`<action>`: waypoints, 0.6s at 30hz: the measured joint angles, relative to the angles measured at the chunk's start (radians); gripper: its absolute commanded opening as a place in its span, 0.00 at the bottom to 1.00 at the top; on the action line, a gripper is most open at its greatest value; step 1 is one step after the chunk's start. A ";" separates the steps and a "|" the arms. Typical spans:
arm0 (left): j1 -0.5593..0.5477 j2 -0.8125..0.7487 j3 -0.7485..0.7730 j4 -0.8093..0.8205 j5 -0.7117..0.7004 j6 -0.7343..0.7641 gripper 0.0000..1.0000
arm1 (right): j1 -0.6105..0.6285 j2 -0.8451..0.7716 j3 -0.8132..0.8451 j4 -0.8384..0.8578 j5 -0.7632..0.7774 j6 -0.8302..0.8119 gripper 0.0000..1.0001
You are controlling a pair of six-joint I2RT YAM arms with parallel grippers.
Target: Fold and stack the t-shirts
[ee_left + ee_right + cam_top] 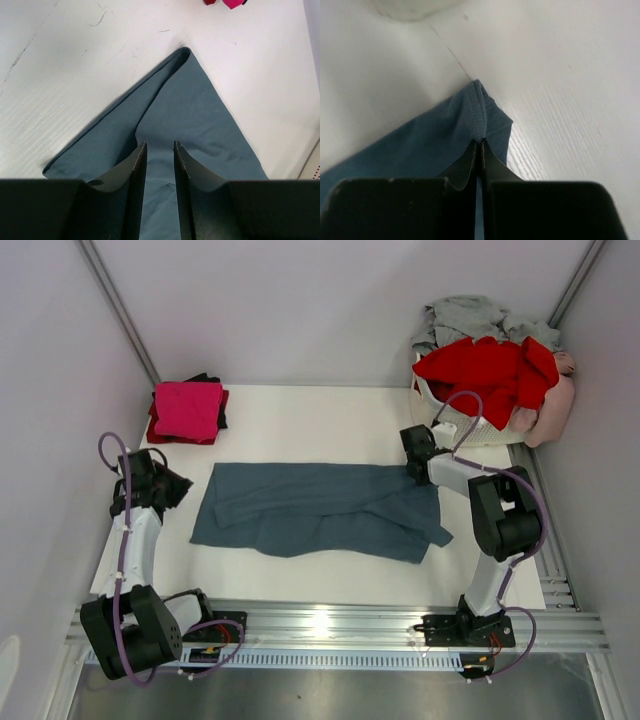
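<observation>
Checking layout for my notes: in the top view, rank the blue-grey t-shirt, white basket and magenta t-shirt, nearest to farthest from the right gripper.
1. blue-grey t-shirt, its corner pinched in the right gripper.
2. white basket, just behind it, far right.
3. magenta t-shirt, folded, far left corner.

A flat white matte table surface point(300, 425) fills the middle of the frame. Plain pale lilac-white walls enclose it: a back wall point(300, 300), a left wall point(50, 390) and a right wall point(610, 440). Thin grey metal struts run down the upper-left point(118, 310) and upper-right point(578, 280) corners. A ribbed silver aluminium rail point(330, 625) crosses the bottom, catching a bright glare.
</observation>
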State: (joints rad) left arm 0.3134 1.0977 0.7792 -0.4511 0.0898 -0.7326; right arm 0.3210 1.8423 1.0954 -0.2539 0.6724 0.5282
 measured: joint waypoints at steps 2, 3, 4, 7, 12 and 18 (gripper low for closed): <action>0.000 0.002 0.000 0.001 0.001 0.000 0.31 | 0.001 0.000 0.040 -0.004 -0.011 -0.008 0.33; 0.000 0.005 0.000 0.002 0.002 0.000 0.32 | 0.003 0.000 0.054 -0.003 -0.017 -0.006 0.45; 0.000 0.011 0.000 0.003 0.005 0.000 0.32 | 0.005 0.000 0.067 0.001 -0.027 -0.013 0.63; -0.001 0.056 0.000 0.021 0.033 0.000 0.32 | 0.019 -0.003 0.066 0.035 -0.053 -0.042 0.77; -0.005 0.192 0.029 0.021 0.095 0.002 0.31 | 0.057 -0.067 -0.004 0.071 -0.076 -0.089 0.79; -0.015 0.332 0.066 0.019 0.150 0.005 0.30 | 0.106 -0.145 -0.007 0.083 -0.078 -0.098 0.78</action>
State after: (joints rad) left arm 0.2985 1.4296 0.8452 -0.4320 0.2401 -0.7273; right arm 0.4274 1.6974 1.0885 -0.1707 0.5945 0.4297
